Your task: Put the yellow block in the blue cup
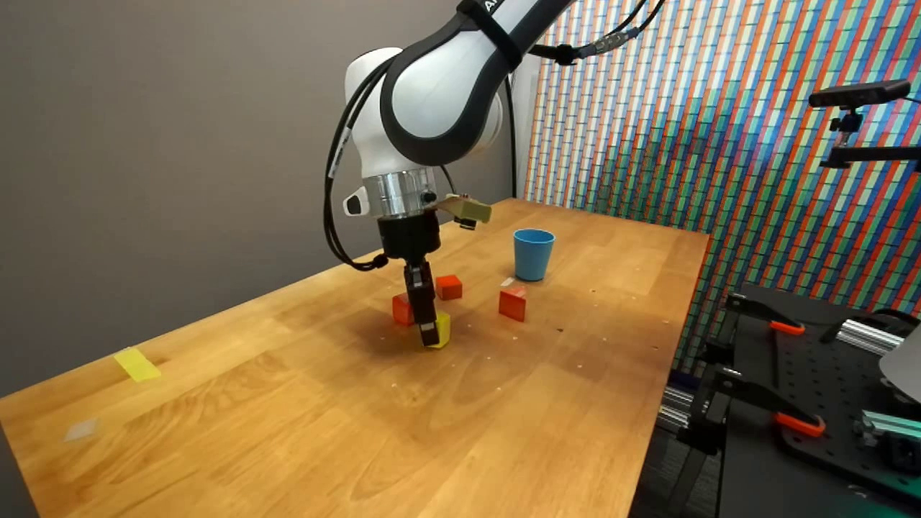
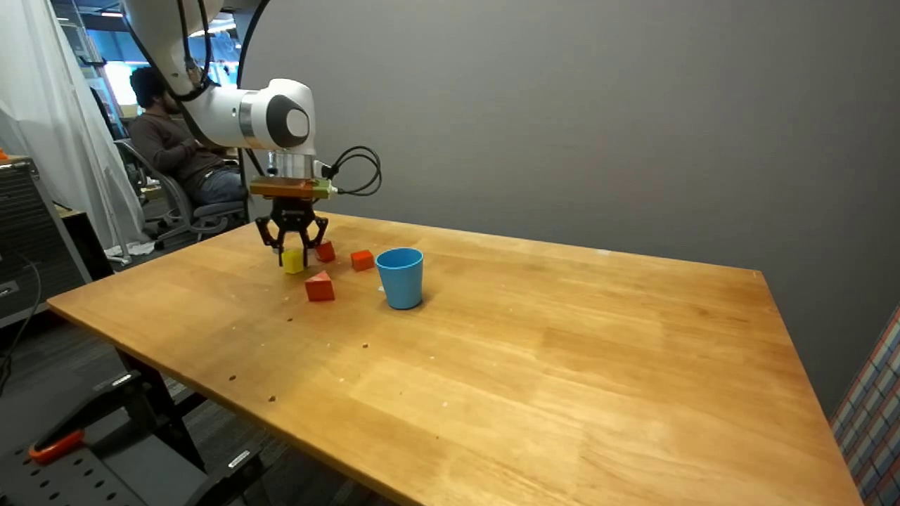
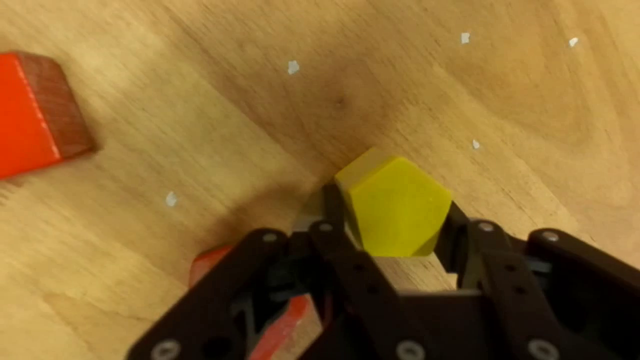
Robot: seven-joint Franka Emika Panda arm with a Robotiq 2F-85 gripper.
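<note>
Well, the white arm (image 1: 442, 93) is hanging over the wooden table (image 2: 562, 365), and its black pincer (image 2: 293, 258) is pointing down. Its fingers (image 1: 423, 306) are standing slightly parted, one on either side of the yellow block (image 3: 400, 207), close against it; whether they are actually squeezing it, I cannot tell. The block is seemingly resting on the wood. Three red blocks (image 1: 512, 304) are lying round about, one just beside the pincer. Apart from the pincer, the blue cup (image 1: 532, 257) is standing upright on the table, mouth up. A flat yellow strip (image 1: 137, 364) is lying near one edge, and a person (image 2: 172, 151) is sitting in the background.
</note>
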